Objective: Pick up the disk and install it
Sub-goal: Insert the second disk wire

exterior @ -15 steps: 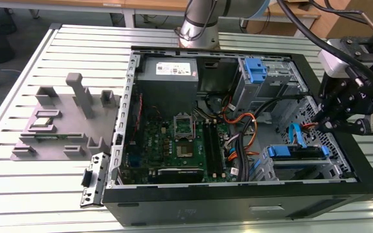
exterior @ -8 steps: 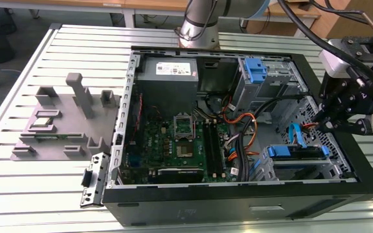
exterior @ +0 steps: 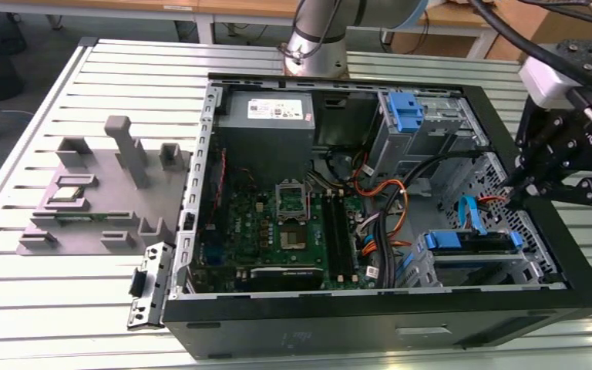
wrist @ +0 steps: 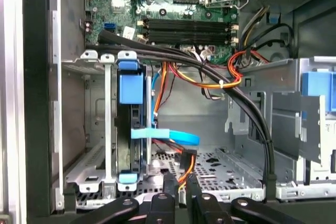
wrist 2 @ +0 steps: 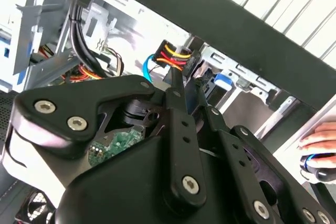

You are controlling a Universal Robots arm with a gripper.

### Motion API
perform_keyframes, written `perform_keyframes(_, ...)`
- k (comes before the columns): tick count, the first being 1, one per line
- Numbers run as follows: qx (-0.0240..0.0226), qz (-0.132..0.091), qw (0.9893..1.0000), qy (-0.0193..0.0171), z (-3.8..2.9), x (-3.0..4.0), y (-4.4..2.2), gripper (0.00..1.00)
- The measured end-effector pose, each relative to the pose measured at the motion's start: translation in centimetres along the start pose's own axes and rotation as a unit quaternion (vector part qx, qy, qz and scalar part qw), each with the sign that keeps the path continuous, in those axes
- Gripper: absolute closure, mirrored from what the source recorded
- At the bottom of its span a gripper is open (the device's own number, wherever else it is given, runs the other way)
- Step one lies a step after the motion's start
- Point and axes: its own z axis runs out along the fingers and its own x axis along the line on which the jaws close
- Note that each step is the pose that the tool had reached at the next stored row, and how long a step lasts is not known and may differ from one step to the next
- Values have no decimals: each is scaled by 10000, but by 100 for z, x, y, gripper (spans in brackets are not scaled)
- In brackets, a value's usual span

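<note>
Inside, one disk, one case

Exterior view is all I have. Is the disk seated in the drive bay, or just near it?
Observer: In the first wrist view the disk sits inside the metal drive cage, framed by its blue carrier.
Operator: Anything in front of it?
Observer: A light blue flat cable crosses just in front of the disk; I cannot tell whether it is plugged in.
Operator: What is at the gripper?
Observer: In the second wrist view a plug with red, yellow and black wires sits right ahead of the gripper; whether it is held, I cannot tell.
</note>
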Motion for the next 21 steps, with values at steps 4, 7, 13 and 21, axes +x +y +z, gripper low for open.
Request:
perform_keyframes(4, -21, 2, 10000, 1, 13, -1, -94, 76)
perform_keyframes(7, -61, 7, 10000, 2, 49, 3, -132, 76)
perform_keyframes(13, -158, 18, 9999, 19, 105, 8, -167, 76)
perform_keyframes(21, -245, 26, 9997, 64, 178, 16, -165, 76)
